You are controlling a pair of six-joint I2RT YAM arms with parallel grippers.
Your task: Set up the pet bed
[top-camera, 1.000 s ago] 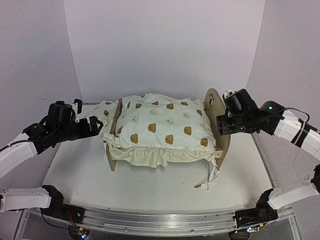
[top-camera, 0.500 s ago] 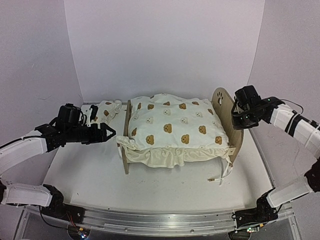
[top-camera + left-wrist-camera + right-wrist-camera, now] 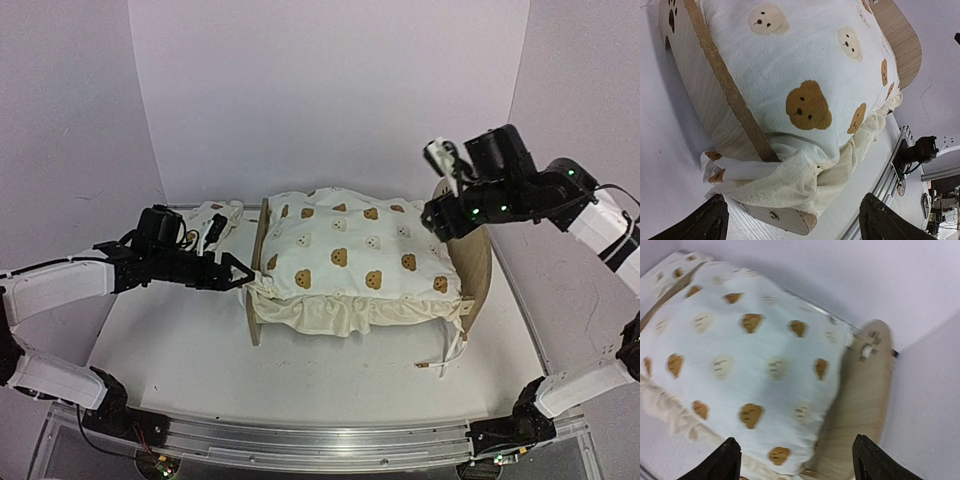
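A cream cushion (image 3: 350,250) printed with brown and white bears is seen puffed up over the middle of a white table (image 3: 300,375). Its ruffle (image 3: 335,315) is hung down along the near side. A tie (image 3: 452,345) is let down from the right near corner, its end laid on the table. A small matching pillow (image 3: 212,222) is laid at the back left, near the cushion. The scene is closed in by plain walls (image 3: 320,90).

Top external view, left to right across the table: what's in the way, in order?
pillow → left bed board → cushion → right bed board. Both grippers overlap these, so they are left out.
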